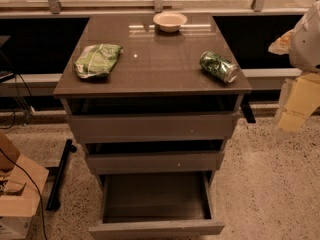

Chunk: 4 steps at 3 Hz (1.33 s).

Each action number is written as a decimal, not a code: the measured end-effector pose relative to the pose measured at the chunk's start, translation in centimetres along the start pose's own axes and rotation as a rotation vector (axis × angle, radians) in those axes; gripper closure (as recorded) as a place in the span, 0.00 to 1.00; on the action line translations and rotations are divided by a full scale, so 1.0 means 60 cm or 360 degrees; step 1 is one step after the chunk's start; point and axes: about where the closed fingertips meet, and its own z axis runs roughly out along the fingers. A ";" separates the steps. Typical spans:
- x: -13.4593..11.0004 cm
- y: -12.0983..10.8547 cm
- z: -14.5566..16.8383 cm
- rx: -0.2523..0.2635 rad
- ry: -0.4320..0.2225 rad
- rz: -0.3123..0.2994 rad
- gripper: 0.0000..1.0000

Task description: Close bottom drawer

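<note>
A glossy grey-brown cabinet (pixel 150 59) stands in the middle of the camera view, with all three drawers partly out. The bottom drawer (pixel 156 229) is pulled out the farthest. Its plain flat front lies at the lower edge of the view, and its shallow dark tray (pixel 155 196) is open and looks empty. The middle drawer (pixel 155 162) and the top drawer (pixel 150 128) stick out less. My gripper (pixel 296 106) is at the right edge, pale and yellowish, higher than the top drawer. It is well to the right of the cabinet and touches nothing.
On the cabinet top lie a green chip bag (pixel 98 60), a green can (pixel 219 66) on its side and a white bowl (pixel 170 21). A cardboard box (pixel 17 194), a black cable and a black bar (pixel 60 174) are on the speckled floor at the left.
</note>
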 end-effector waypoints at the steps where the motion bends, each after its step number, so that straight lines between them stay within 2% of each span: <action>1: 0.000 0.000 0.000 0.0000 0.0000 0.0000 0.00; 2: -0.002 -0.001 -0.003 0.0015 -0.0005 0.0000 0.17; 4: -0.021 0.049 0.076 -0.0072 -0.0154 0.0103 0.62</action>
